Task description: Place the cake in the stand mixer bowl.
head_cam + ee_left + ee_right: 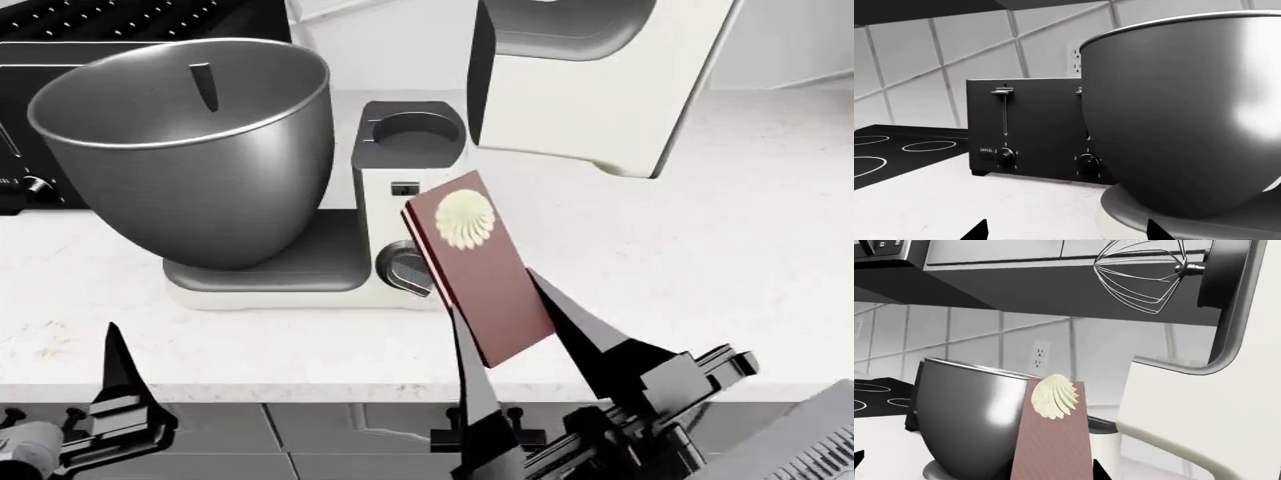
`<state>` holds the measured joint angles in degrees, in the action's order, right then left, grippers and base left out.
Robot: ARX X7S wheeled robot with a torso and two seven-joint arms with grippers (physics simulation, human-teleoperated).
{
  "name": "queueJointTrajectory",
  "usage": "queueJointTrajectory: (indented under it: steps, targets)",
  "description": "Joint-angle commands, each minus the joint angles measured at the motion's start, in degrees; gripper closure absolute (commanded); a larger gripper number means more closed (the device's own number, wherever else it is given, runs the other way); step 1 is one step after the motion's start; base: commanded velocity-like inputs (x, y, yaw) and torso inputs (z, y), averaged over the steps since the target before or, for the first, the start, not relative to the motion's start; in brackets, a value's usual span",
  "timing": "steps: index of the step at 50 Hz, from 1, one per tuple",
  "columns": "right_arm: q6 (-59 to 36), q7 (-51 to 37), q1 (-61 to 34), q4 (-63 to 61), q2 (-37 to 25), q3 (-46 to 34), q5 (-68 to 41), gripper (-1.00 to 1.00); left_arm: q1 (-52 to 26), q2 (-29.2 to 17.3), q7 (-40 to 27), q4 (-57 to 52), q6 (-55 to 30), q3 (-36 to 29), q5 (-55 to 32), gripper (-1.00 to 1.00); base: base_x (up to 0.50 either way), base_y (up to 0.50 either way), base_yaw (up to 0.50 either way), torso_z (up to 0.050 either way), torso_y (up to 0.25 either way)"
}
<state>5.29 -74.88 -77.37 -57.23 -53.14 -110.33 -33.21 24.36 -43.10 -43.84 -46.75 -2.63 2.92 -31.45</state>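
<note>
Gripping the cake (478, 275) between the two dark fingers of the right gripper (521, 330), swirl end tilted up and away, in front of the mixer's dial knob (403, 267) and clear of the countertop (694, 260). Standing open-mouthed at the left of the white mixer base (267, 290), the stand mixer bowl (187, 140), rim unobstructed, mixer head (601, 70) tilted up, whisk (1141, 275) well above. Hovering low at the counter edge, the left gripper (100, 410), fingers spread apart, holding nothing. Sitting just behind the bowl, a black toaster (1027, 125).
</note>
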Motion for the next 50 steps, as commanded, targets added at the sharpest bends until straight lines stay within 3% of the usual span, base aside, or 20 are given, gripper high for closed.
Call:
queueJointTrajectory:
  steps: [1, 22, 50]
  targets:
    - [2.53, -1.45, -13.20, 2.23, 2.17, -4.18, -6.36, 1.00, -0.35, 0.02, 0.21, 0.27, -0.11, -0.28, -0.08, -1.00, 0.00, 0.00, 0.00, 0.000, 0.010]
    - [-0.68, -0.03, -18.49, 2.09, 7.61, -1.34, -12.23, 1.00, -0.19, 0.18, 0.35, 0.32, 0.18, -0.22, -0.06, -1.00, 0.00, 0.00, 0.00, 0.000, 0.000]
    - [10.11, 15.48, -19.35, 22.12, 14.01, 5.19, -22.49, 1.00, -2.11, 0.91, 1.55, 2.33, 0.27, -1.78, -0.67, -1.00, 0.00, 0.00, 0.00, 0.000, 0.000]
